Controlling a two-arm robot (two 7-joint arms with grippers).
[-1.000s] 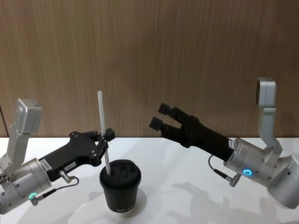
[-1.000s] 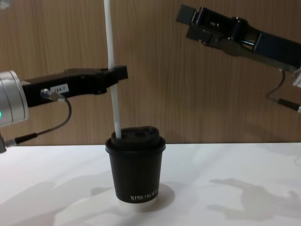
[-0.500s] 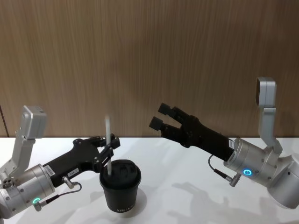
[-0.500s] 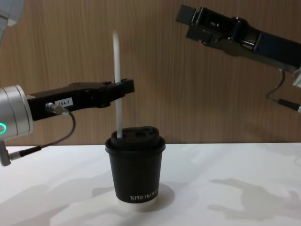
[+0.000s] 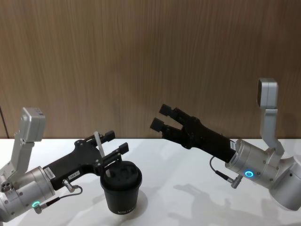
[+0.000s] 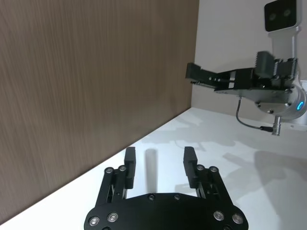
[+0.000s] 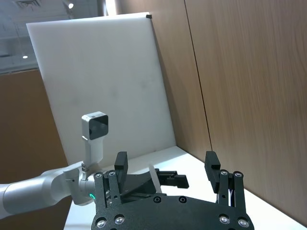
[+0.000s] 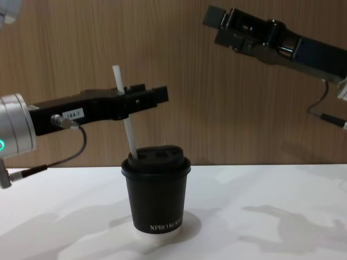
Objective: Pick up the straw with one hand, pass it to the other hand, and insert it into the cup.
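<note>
Straw [image 8: 124,111]: seated in cup [image 8: 156,197] lid; axis near-upright, top leaning left
Left gripper [image 5: 114,141]: fingers apart, straddling straw; nearer arm
Right gripper [image 5: 161,117]: fingers apart, empty; well apart, upper right

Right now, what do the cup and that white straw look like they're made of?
The cup looks like matte black paper with white printed lettering; its domed lid seems a slightly glossier plastic. The straw is plain, matte white, paper or plastic; I can't tell which.

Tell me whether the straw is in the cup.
In. The straw enters the lid of the cup and leans left between the open fingers of the left gripper.
</note>
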